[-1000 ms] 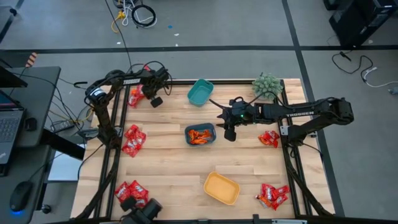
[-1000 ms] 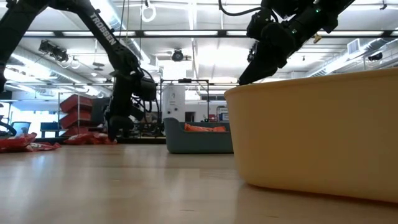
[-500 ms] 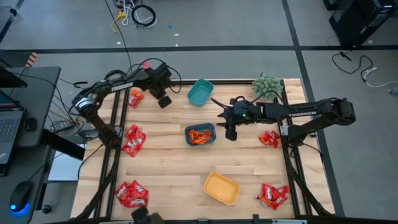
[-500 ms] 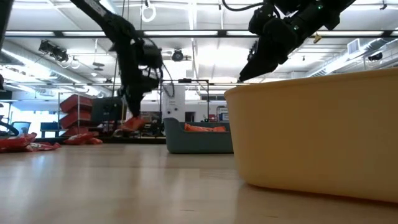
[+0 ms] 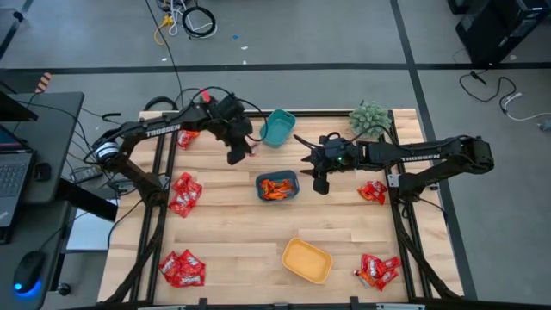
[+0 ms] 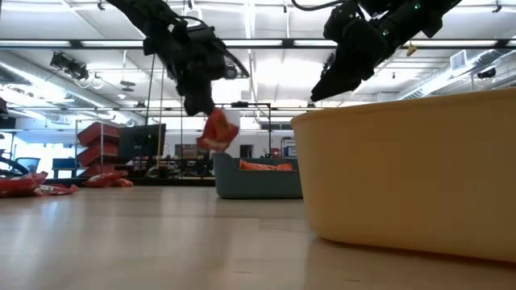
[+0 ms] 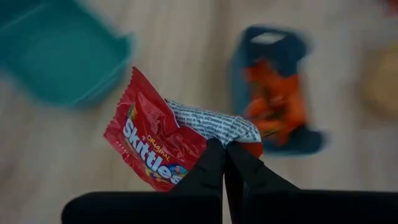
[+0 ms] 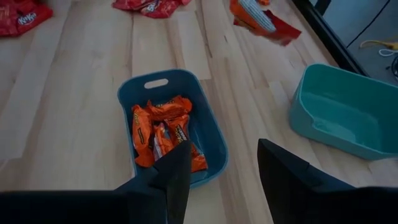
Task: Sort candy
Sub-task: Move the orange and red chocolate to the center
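Note:
My left gripper (image 5: 236, 153) (image 6: 199, 103) hangs over the table between the teal bin (image 5: 277, 127) and the dark blue bin (image 5: 277, 186), shut on a red Skittles pack (image 7: 155, 146) (image 6: 216, 131). The blue bin holds orange-wrapped candies (image 8: 163, 132). My right gripper (image 5: 318, 178) (image 8: 224, 163) hovers open just right of the blue bin, touching nothing. More red candies lie in piles on the table: left (image 5: 185, 194), near left (image 5: 181, 269), far left (image 5: 186, 136), right (image 5: 372, 191), near right (image 5: 379, 270). My left gripper pinches the Skittles pack between its two fingers at a crumpled end where the white printed back shows (image 7: 219, 132). The fingers (image 6: 197, 97) point down from above. The pack is lifted clear of the table and hangs tilted below the fingertips.
A yellow-orange bin (image 5: 306, 260) (image 6: 411, 177) stands near the table's near edge. A green plant (image 5: 370, 118) stands at the far right corner. Bare wood (image 5: 232, 228) lies between the bins and the left piles. Black frame rails run along both table sides.
My left gripper has swung from the far-left candy pile toward the table's right, lifting the red pack clear and carrying it to a spot between the teal and blue bins. My right arm has kept still.

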